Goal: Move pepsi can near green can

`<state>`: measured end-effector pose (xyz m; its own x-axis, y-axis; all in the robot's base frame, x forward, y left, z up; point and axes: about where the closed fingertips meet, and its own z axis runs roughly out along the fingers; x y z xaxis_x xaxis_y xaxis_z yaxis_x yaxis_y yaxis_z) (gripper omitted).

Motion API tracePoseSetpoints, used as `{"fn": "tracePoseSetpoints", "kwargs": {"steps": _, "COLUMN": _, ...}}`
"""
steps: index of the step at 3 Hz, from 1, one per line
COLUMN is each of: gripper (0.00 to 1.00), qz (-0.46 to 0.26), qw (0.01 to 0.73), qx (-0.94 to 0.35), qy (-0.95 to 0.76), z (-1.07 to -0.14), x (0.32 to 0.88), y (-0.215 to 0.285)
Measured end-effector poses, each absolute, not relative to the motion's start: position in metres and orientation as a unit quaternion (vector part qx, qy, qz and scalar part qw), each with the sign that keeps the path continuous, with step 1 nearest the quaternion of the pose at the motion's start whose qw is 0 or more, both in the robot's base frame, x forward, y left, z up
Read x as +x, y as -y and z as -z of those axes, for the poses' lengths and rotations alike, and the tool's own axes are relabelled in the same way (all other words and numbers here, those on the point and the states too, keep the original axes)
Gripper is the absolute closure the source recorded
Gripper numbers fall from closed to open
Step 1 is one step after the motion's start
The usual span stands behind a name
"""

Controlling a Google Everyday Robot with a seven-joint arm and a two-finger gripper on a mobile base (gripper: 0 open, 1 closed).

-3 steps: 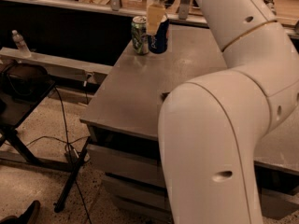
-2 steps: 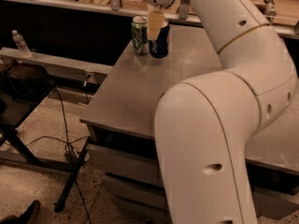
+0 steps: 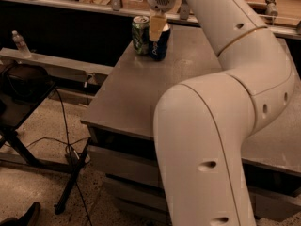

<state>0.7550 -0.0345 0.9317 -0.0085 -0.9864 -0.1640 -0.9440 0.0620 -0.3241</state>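
Tool (image 3: 158, 31) is directly over the upright pepsi can (image 3: 161, 48), at the far-left corner of the desk (image 3: 141, 93). Green can (image 3: 139, 36) stands just beside it, left. Can't tell if the tool is gripping or spread.

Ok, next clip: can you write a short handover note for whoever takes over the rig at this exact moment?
Pincer: low at the far left corner of the table, right at the pepsi can. I cannot tell if it holds the can.
Things: the pepsi can and the green can both stand upright, side by side. I cannot tell if they touch.
Done: the pepsi can looks to be placed near the green can.
Left: probably only to finish the release and lift the arm away without knocking either can.
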Motion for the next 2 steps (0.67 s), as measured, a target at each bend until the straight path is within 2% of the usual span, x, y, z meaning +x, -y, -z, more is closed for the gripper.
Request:
{"fn": "tracePoseSetpoints", "kwargs": {"steps": 1, "gripper": 0.0, "qz": 0.06, "qw": 0.193, "qx": -0.677, "qy": -0.708, "z": -0.934, "x": 0.76, "y": 0.033}}
{"fn": "tracePoseSetpoints", "kwargs": {"steps": 2, "gripper": 0.0, "qz": 0.046, "qw": 0.221, "qx": -0.657, "qy": -0.719, "z": -0.943, "x": 0.757, "y": 0.055}}
